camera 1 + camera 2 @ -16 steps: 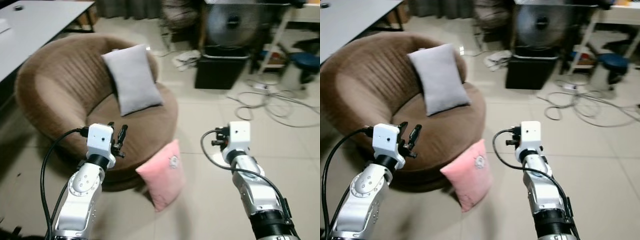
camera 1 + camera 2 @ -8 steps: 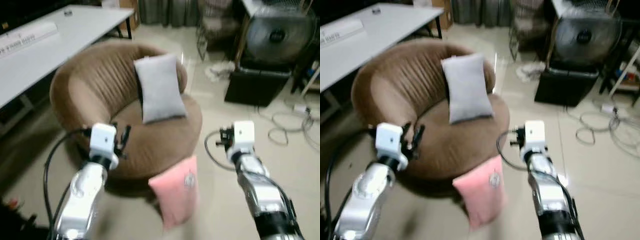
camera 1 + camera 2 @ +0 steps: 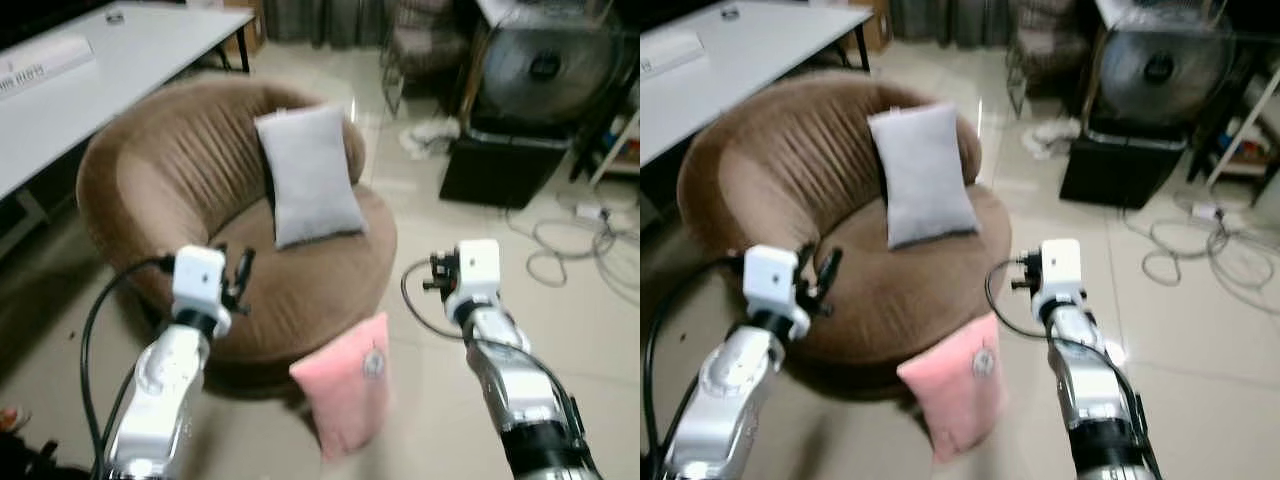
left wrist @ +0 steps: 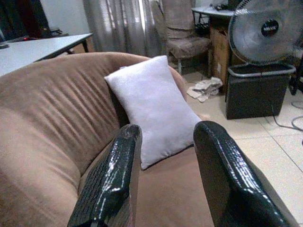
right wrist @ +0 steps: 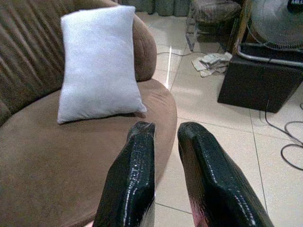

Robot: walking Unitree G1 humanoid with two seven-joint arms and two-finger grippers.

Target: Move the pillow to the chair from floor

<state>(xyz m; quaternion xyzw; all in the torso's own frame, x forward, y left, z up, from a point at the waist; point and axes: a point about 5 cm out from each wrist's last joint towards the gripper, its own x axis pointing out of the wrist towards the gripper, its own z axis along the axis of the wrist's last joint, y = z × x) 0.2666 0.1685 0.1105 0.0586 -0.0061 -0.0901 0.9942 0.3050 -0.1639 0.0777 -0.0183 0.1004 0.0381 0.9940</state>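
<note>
Since the picture of one second ago the whole scene has shifted: the round brown upholstered chair (image 3: 230,230) now sits more centrally and the white table (image 3: 90,70) shows more at the left. This is camera motion, consistent with the robot stepping or turning; the objects themselves have not moved. Both arms keep the same raised, forward pose.

The soft pink square pillow (image 3: 345,385) lies on the tiled floor (image 3: 430,240), leaning against the front edge of the chair. It sits below and between the two claws, nearer the right gripper (image 5: 163,156), just inboard of and beneath it.

The right gripper's fingers are nearly together, with a narrow gap and nothing between them. The left gripper (image 4: 163,161) hovers over the front of the seat with its fingers apart and empty. A grey rectangular cushion (image 4: 154,106) rests upright against the chair back, well ahead of both claws.

Judgement: the task is at the approach stage. No contact with the pink pillow is made. Both claws must descend and converge before any grasp.
</note>
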